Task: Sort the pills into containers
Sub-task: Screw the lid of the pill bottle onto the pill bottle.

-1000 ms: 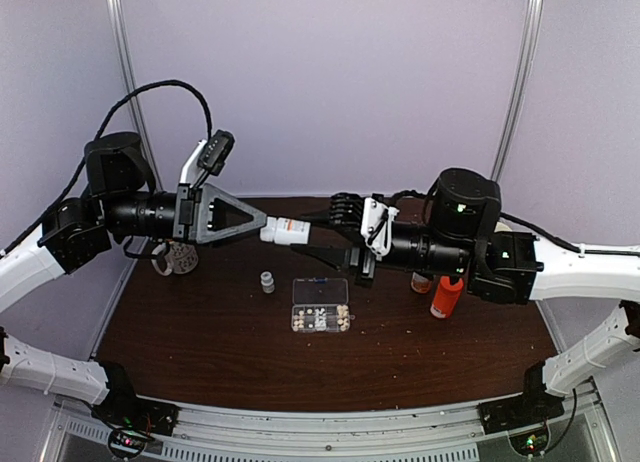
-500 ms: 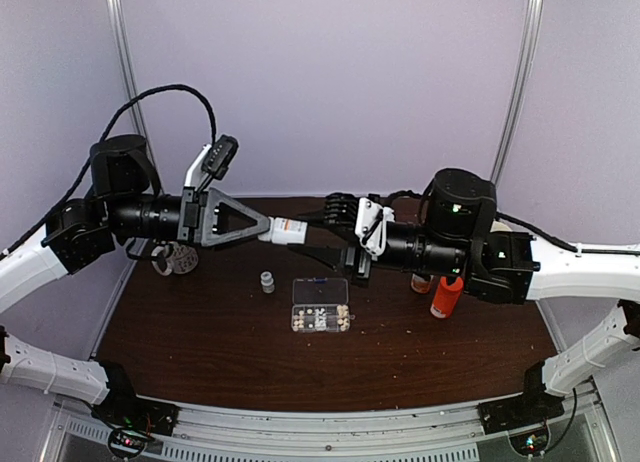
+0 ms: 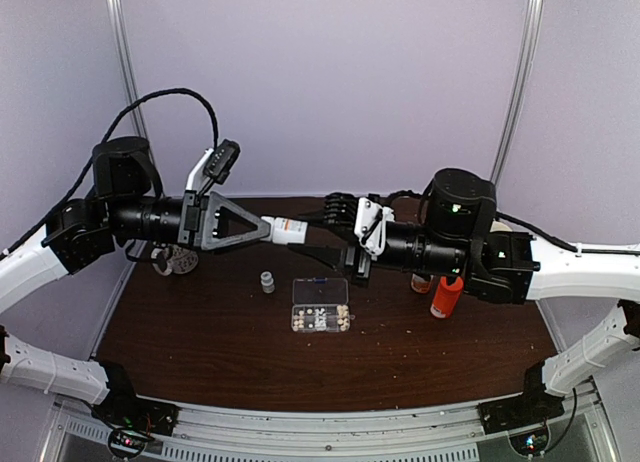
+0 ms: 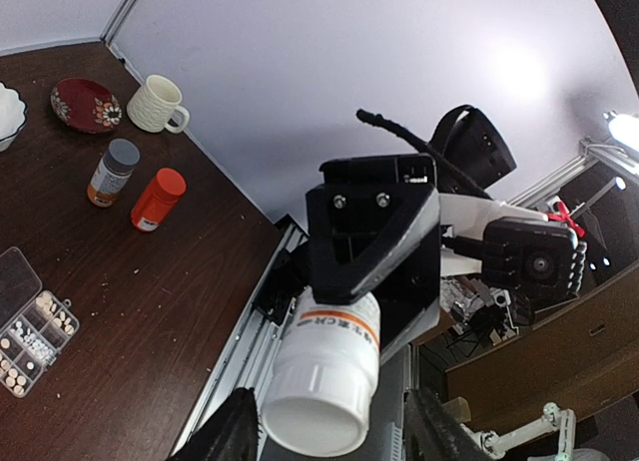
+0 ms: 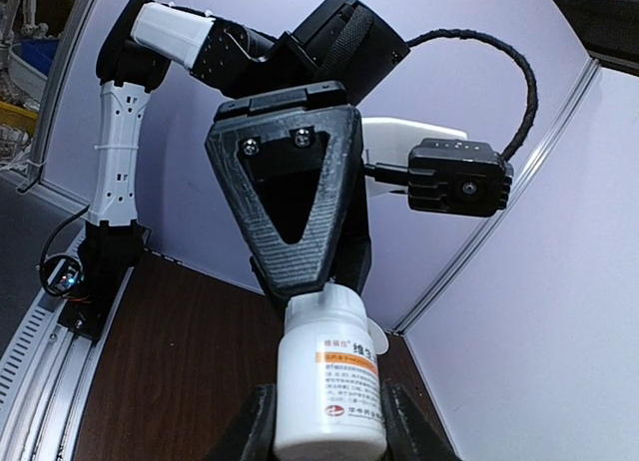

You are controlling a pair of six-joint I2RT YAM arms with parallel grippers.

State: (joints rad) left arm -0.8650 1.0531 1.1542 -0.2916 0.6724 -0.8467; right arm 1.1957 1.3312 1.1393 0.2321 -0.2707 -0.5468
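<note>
A white bottle with an orange label band hangs sideways above the table between both arms. My right gripper is shut on the bottle's body. My left gripper stands open around the cap, with a gap showing beside one finger. In the top view my left gripper meets the cap from the left and my right gripper comes from the right. Below them the clear container lies open on the table, with pills in its compartments. The left wrist view also shows the container.
A tiny grey-capped bottle stands left of the container. An orange bottle and a grey-lidded bottle stand at the right. A mug, a red plate and a white bowl sit at the back right.
My left arm has dipped slightly and its gripper has closed a little at the cap. The bottle and my right gripper have stayed in place.
</note>
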